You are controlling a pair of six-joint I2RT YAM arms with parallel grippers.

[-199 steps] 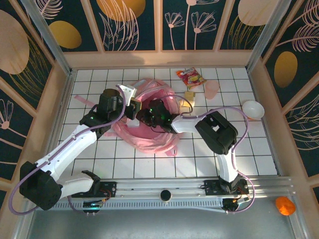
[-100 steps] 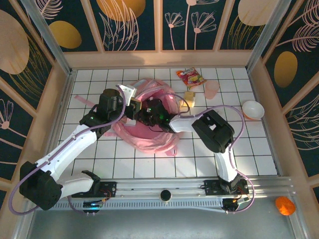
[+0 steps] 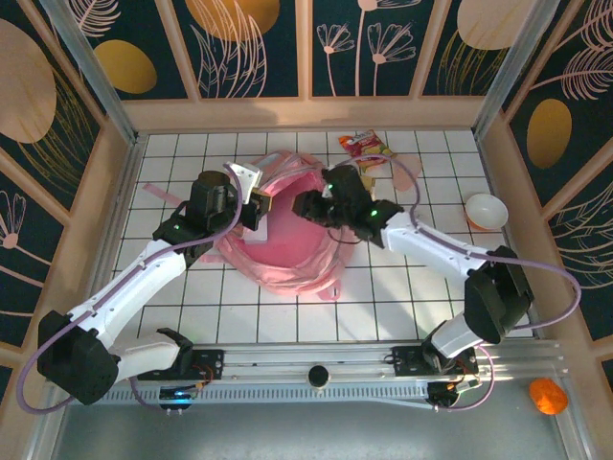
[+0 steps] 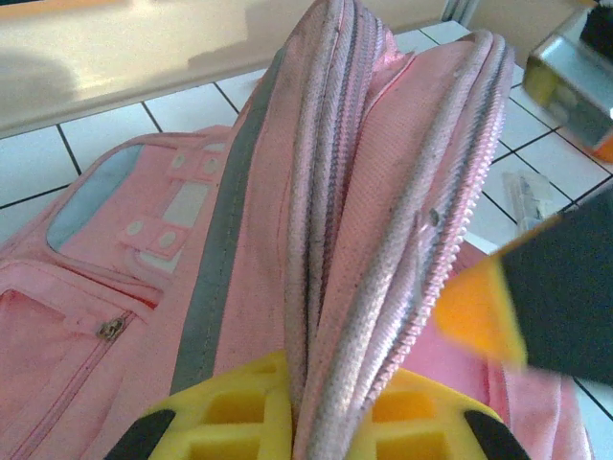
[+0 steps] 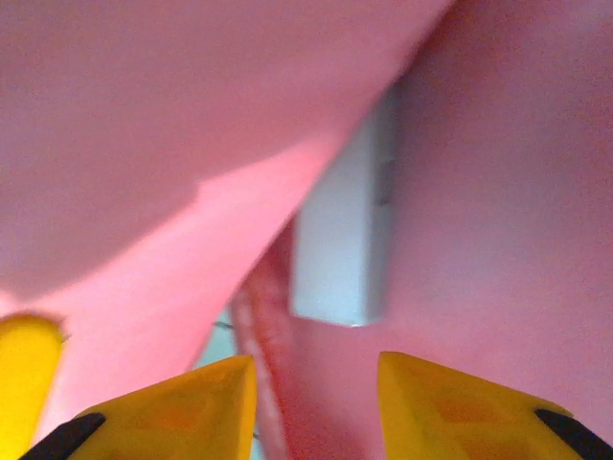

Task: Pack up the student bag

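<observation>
Pinching student bag (image 4: 364, 240) rim: left end effector (image 4: 321, 422) | right wrist: white box (image 5: 345, 240) inside

White tiled table (image 3: 287, 316), dark floral wall panels (image 3: 254, 48), wooden frame (image 3: 306, 113)

Left arm (image 3: 144, 278) extends forward and inward from its base, wrist angled down. Left gripper (image 4: 330, 407): jaws clamped on the zippered rim of the student bag (image 4: 364, 192). Right arm (image 3: 431, 247) reaches leftward, elbow bent. Right gripper (image 5: 316, 388): jaws stand apart.
</observation>
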